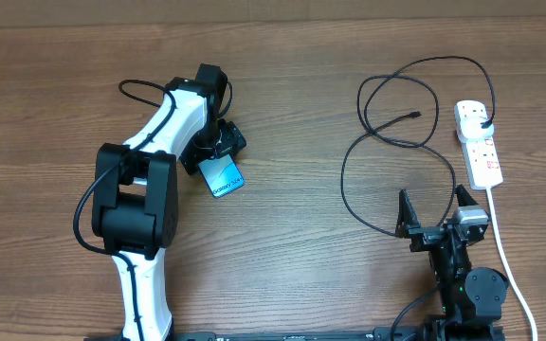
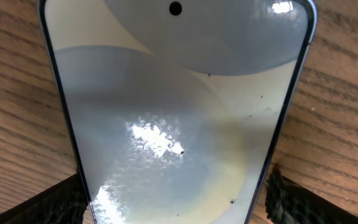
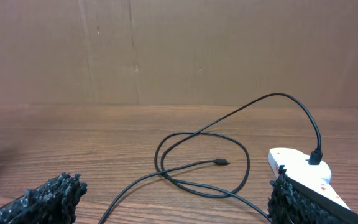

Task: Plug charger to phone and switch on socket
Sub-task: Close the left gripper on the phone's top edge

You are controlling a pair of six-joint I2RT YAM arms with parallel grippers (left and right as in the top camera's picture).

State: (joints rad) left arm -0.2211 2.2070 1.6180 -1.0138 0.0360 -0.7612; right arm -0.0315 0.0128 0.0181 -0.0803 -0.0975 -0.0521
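Note:
The phone (image 1: 222, 176) lies flat on the wooden table, its cyan screen up. In the left wrist view the phone (image 2: 179, 112) fills the frame. My left gripper (image 1: 216, 159) is down over its upper end. The gripper (image 2: 176, 202) is open, with a finger (image 2: 61, 202) close on each long side. The charger (image 1: 387, 133) loops loosely at the right, its small tip (image 1: 415, 116) free on the wood and its black plug (image 1: 482, 120) in the white socket (image 1: 478, 144). My right gripper (image 1: 434, 213) is open and empty, just in front of the loops. In the right wrist view it (image 3: 173, 193) faces the tip (image 3: 221, 162) and the socket (image 3: 297, 165).
The socket's thick white cord (image 1: 505, 256) runs down the right side past my right arm. A brown cardboard wall (image 3: 179, 50) stands behind the table. The left arm's own black cable (image 1: 145, 90) arcs near its wrist.

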